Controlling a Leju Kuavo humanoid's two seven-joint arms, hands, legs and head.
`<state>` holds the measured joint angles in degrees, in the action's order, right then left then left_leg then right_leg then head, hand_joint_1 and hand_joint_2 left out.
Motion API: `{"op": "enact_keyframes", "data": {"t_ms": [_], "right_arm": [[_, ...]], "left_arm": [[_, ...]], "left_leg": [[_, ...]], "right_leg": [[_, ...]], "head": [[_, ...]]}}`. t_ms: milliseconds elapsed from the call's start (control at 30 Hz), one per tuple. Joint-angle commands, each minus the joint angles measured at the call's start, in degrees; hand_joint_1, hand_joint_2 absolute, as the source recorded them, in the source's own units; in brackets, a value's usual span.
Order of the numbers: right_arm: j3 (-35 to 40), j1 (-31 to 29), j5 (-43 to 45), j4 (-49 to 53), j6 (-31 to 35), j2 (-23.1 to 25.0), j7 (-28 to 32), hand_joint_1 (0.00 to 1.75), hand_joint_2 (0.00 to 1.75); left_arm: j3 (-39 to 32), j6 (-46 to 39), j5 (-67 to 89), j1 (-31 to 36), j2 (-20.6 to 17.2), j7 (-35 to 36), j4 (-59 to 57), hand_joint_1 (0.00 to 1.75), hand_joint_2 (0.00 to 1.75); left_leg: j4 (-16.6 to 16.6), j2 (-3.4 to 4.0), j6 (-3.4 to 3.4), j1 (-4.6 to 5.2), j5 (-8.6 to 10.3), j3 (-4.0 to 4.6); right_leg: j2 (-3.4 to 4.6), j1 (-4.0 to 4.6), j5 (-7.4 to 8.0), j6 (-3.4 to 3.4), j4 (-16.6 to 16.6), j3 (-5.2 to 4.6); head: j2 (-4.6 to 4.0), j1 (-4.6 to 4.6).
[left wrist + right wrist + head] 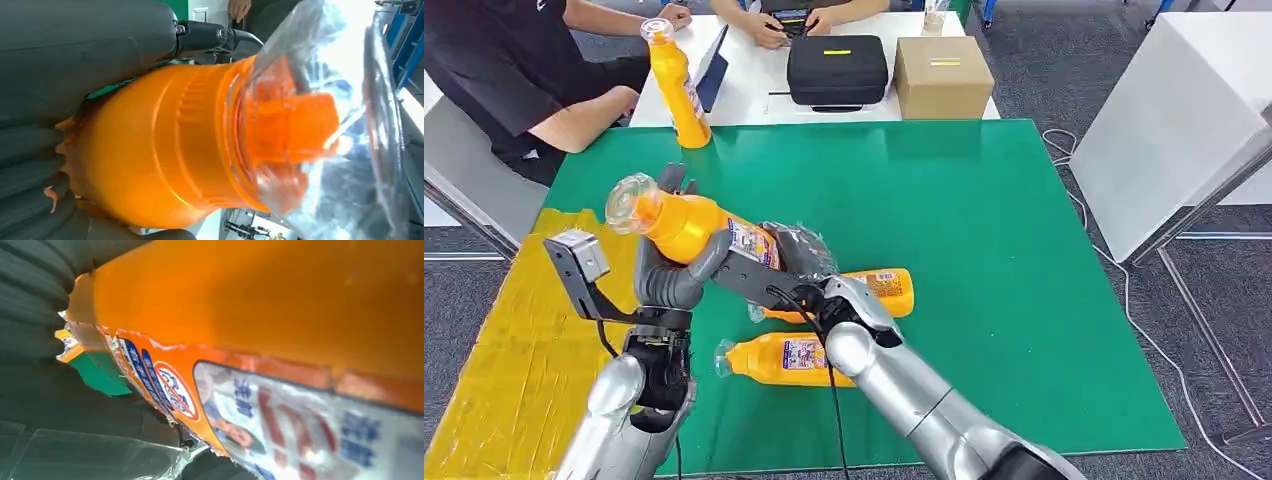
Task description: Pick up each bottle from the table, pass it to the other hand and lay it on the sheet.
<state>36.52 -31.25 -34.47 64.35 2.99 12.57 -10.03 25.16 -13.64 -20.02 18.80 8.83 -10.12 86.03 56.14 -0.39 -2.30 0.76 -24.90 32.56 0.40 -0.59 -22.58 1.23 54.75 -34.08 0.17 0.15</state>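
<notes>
Green table mat [984, 250] is bordered by a yellow sheet [514, 340] on the robot's left. One orange bottle [686, 222] is clamped mid-air by both left hand [674, 275] and right hand [799, 262], evidently mid-handover; two bottles [786, 358] lie below, one stands [676, 85] at the far edge.

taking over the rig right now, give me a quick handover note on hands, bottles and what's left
Left hand: gripping the held bottle near its neck end, clear cap pointing away to the robot's left.
Right hand: gripping the same bottle at its base end. This is mid hand-over; neither hand has let go.
Two lying bottles wait on the green mat: one just beyond the right arm, one nearer the robot.
A standing bottle is at the mat's far left corner.
Yellow sheet on the robot's left has no bottle on the part in view.
Left: finish the pass, lay the bottle on the sheet, then do the rest.
</notes>
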Motion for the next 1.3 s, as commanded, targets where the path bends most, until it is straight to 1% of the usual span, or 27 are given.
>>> {"op": "enact_keyframes", "data": {"t_ms": [33,167,200,267,367,600,700,800,1067,1100,1133,1167,1200,1300], "right_arm": [[4.7,-5.0,-0.9,-6.1,-1.2,-1.2,-0.7,1.75,1.75],[4.7,-5.4,-0.8,-6.0,-1.5,-1.0,-1.2,1.75,1.75],[4.7,-5.4,-0.8,-6.0,-1.5,-1.0,-1.2,1.75,1.75],[4.7,-5.4,-0.8,-6.0,-1.5,-1.0,-1.2,1.75,1.75],[4.9,-5.5,-0.8,-5.5,-2.0,-1.1,-1.8,1.75,1.75],[5.3,-5.9,-0.7,-5.6,-2.4,-1.1,-2.1,1.75,1.75],[5.7,-6.3,-0.7,-6.1,-2.8,-1.3,-2.2,1.75,1.75],[5.8,-6.8,-0.7,-6.4,-2.9,-1.5,-2.4,1.75,1.75],[5.1,-7.3,0.7,-8.0,-3.2,-1.9,-2.4,1.75,1.75],[5.2,-7.5,0.8,-8.4,-3.2,-2.1,-2.4,0.58,1.75],[5.0,-7.9,0.9,-8.9,-2.9,-2.2,-2.4,0.00,1.75],[4.5,-8.2,1.7,-9.4,-2.8,-2.3,-2.2,0.00,1.75],[4.0,-8.4,2.3,-9.7,-2.7,-2.4,-1.9,0.00,0.00],[3.0,-8.2,3.4,-9.4,-2.5,-2.7,-1.0,0.00,0.00]], "left_arm": [[4.6,3.1,0.7,3.9,-0.6,1.8,-3.7,1.75,1.75],[4.8,3.5,0.7,4.3,-0.6,2.1,-3.7,1.75,1.75],[4.8,3.5,0.7,4.3,-0.6,2.1,-3.7,1.75,1.75],[4.8,3.5,0.7,4.3,-0.6,2.1,-3.7,1.75,1.75],[4.8,3.9,0.4,4.7,-0.9,2.5,-3.8,1.75,1.75],[4.6,4.2,-0.1,5.3,-1.2,2.6,-4.3,1.75,1.75],[4.5,4.3,-0.4,5.8,-0.9,2.6,-4.7,1.75,1.75],[4.6,4.4,-0.6,6.7,-0.4,2.8,-5.0,1.75,1.75],[4.9,4.3,-1.0,7.0,0.0,3.0,-5.4,1.75,1.75],[4.8,4.2,-1.0,6.9,-0.1,2.9,-5.3,1.75,1.75],[4.7,4.2,-1.1,6.7,-0.2,2.9,-5.2,1.75,1.75],[4.3,3.9,-1.1,6.4,-0.3,2.8,-5.1,1.75,1.75],[3.8,3.6,-1.1,6.2,-0.5,2.5,-4.9,1.75,1.75],[2.3,3.4,-1.1,5.3,-1.3,2.3,-4.2,1.75,1.75]], "left_leg": [[0.0,-0.06,0.14,-0.06,-0.06,-0.14],[0.0,-0.04,0.12,-0.04,-0.05,-0.12],[0.1,-0.02,0.20,-0.09,-0.13,-0.25],[0.0,-0.04,0.11,-0.04,-0.03,-0.11],[0.0,-0.03,0.20,-0.08,-0.14,-0.28],[0.0,-0.05,0.14,-0.06,-0.06,-0.15],[0.1,-0.03,0.19,-0.08,-0.12,-0.23],[0.0,-0.06,0.11,-0.05,-0.03,-0.08],[0.1,-0.10,0.17,-0.08,-0.10,-0.20],[0.0,-0.08,0.14,-0.07,-0.05,-0.14],[0.1,-0.10,0.19,-0.08,-0.11,-0.24],[0.0,-0.08,0.15,-0.08,-0.07,-0.18],[0.0,-0.06,0.10,-0.03,-0.02,-0.11],[0.1,-0.01,0.19,-0.09,-0.12,-0.23]], "right_leg": [[-0.10,0.06,-0.06,-0.04,0.0,0.18],[-0.08,0.04,-0.05,-0.04,0.0,0.14],[-0.09,0.09,-0.12,-0.07,0.0,0.28],[-0.08,0.04,-0.04,-0.03,0.0,0.13],[-0.11,0.08,-0.14,-0.06,0.0,0.31],[-0.10,0.06,-0.06,-0.04,0.0,0.18],[-0.10,0.08,-0.12,-0.06,0.0,0.27],[-0.10,0.05,-0.04,-0.03,0.0,0.11],[-0.16,0.08,-0.11,-0.05,0.0,0.25],[-0.14,0.07,-0.07,-0.04,0.0,0.18],[-0.17,0.08,-0.12,-0.05,0.0,0.29],[-0.14,0.08,-0.08,-0.05,0.0,0.23],[-0.11,0.03,-0.04,-0.03,0.0,0.13],[-0.08,0.08,-0.10,-0.05,0.0,0.26]], "head": [[0.00,0.00],[0.00,0.00],[0.00,0.00],[0.02,0.00],[0.02,0.00],[0.00,0.00],[0.00,0.00],[0.00,0.00],[0.00,0.00],[0.02,0.00],[0.02,0.00],[0.00,0.00],[0.00,0.00],[0.00,0.00]]}}
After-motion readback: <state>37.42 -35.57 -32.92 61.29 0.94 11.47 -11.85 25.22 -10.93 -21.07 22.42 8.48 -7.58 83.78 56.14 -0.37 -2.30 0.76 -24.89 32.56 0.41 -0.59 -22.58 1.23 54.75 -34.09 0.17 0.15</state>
